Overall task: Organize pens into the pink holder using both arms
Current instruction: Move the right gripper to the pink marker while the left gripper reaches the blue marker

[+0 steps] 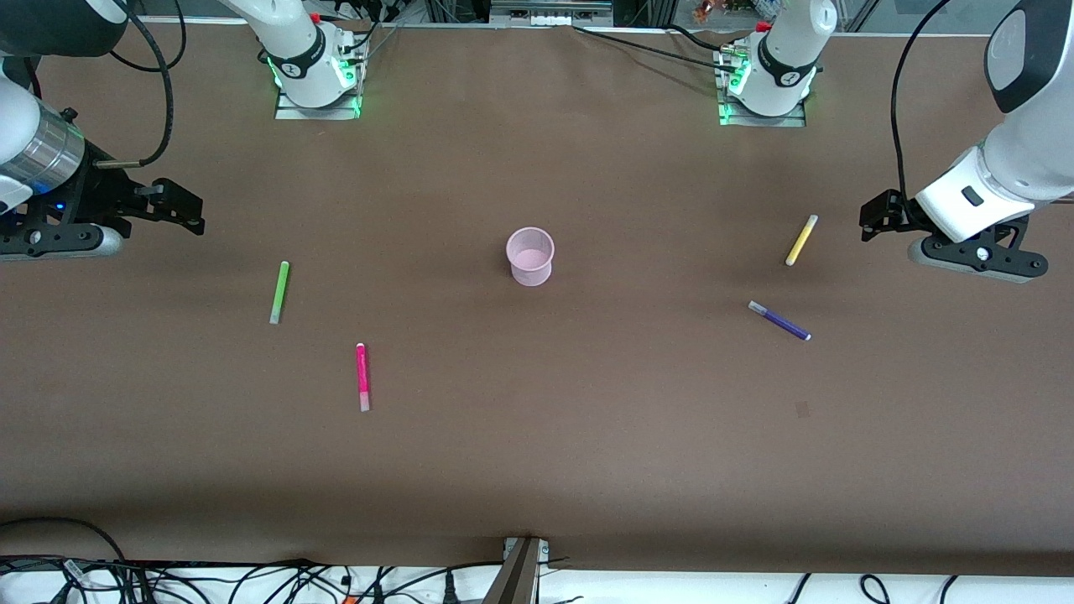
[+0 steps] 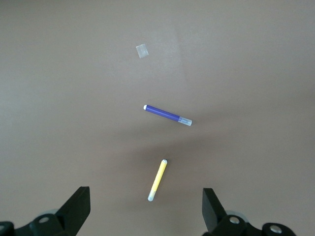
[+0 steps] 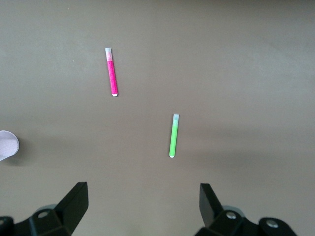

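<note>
The pink holder (image 1: 530, 256) stands upright mid-table; its rim (image 3: 7, 145) also shows in the right wrist view. Toward the right arm's end lie a green pen (image 1: 278, 292) (image 3: 173, 135) and, nearer the front camera, a magenta pen (image 1: 362, 377) (image 3: 111, 72). A yellow pen (image 1: 801, 240) (image 2: 157, 180) and a purple pen (image 1: 779, 320) (image 2: 168, 114) lie toward the left arm's end. My right gripper (image 1: 180, 210) (image 3: 142, 204) hangs open and empty over bare table beside the green pen. My left gripper (image 1: 877, 216) (image 2: 146, 206) hangs open and empty over the table beside the yellow pen.
Brown table cover (image 1: 537, 470) spans the scene. A small pale square mark (image 2: 142, 50) lies on it, nearer the front camera than the purple pen. Both arm bases (image 1: 317, 75) (image 1: 763, 84) stand along the table's robot edge. Cables (image 1: 252, 579) run below the front edge.
</note>
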Robot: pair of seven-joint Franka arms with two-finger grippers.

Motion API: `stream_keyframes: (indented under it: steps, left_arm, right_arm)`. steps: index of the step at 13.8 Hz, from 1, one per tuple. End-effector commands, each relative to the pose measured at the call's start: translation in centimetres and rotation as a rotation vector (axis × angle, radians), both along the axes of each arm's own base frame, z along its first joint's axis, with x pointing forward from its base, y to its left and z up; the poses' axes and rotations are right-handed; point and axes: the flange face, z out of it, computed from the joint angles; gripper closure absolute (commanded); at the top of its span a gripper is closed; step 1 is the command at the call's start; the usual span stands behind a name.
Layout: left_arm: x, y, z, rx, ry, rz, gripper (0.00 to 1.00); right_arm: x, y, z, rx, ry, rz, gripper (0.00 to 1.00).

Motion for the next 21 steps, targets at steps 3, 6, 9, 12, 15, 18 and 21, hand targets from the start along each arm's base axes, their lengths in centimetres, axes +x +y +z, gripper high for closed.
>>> stream_keyframes:
  steps: [3, 6, 9, 12, 15, 18, 21]
  left_arm:
    - [0.4, -0.2, 0.5, -0.027, 0.01, 0.013, 0.0]
    - [0.4, -0.1, 0.5, -0.027, 0.01, 0.016, 0.0]
    - [0.6, -0.3, -0.2, -0.027, 0.022, 0.013, 0.0]
    - [1.3, 0.0, -3.1, -0.024, 0.075, 0.061, 0.0]
    - [1.9, 0.6, -5.9, -0.018, 0.121, 0.137, 0.0]
    - [2.9, 0.6, -9.5, -0.018, 0.165, 0.238, 0.0]
    - [4.2, 0.6, -14.7, -0.036, 0.183, 0.404, 0.0]
  right_arm:
    - [-1.0, -0.2, -0.5, -0.011, -0.037, 0.002, 0.0]
    - [-0.7, 0.4, -0.2, -0.01, -0.043, 0.008, 0.0]
    - [-0.8, 1.0, -0.2, -0.01, -0.037, 0.066, 0.0]
    - [-1.2, 5.3, -5.7, -0.035, 0.106, 0.125, 0.0]
    - [1.7, 8.3, -16.8, -0.052, 0.119, 0.087, 0.02]
    - [3.7, 9.9, -25.1, -0.021, 0.113, 0.053, 0.09]
    - [4.6, 10.4, -32.6, -0.024, 0.092, 0.044, 0.15]
